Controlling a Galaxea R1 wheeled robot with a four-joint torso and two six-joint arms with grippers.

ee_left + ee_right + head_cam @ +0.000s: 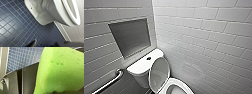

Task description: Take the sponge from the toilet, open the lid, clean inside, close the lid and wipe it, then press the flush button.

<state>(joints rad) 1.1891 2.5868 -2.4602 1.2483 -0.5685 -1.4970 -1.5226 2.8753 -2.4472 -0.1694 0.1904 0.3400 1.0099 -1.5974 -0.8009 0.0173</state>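
Observation:
The white toilet (142, 65) stands against the tiled wall, its lid (159, 73) raised and leaning by the tank. On the flat tank top sits the round dark flush button (148, 58). The seat ring (180, 87) lies over the open bowl. In the left wrist view the toilet bowl (58, 13) appears from the side, above dark floor tiles. My left gripper (32, 43) hangs open near the floor, beside the bowl, holding nothing. The bright green sponge (61, 70) looms large in the right wrist view, with my right gripper shut on it.
A metal grab bar (109, 82) runs along the left wall beside the tank. A recessed grey niche (130, 37) sits above the tank. White tiled walls close in on the right. Dark blue floor tiles (15, 25) spread beside the bowl.

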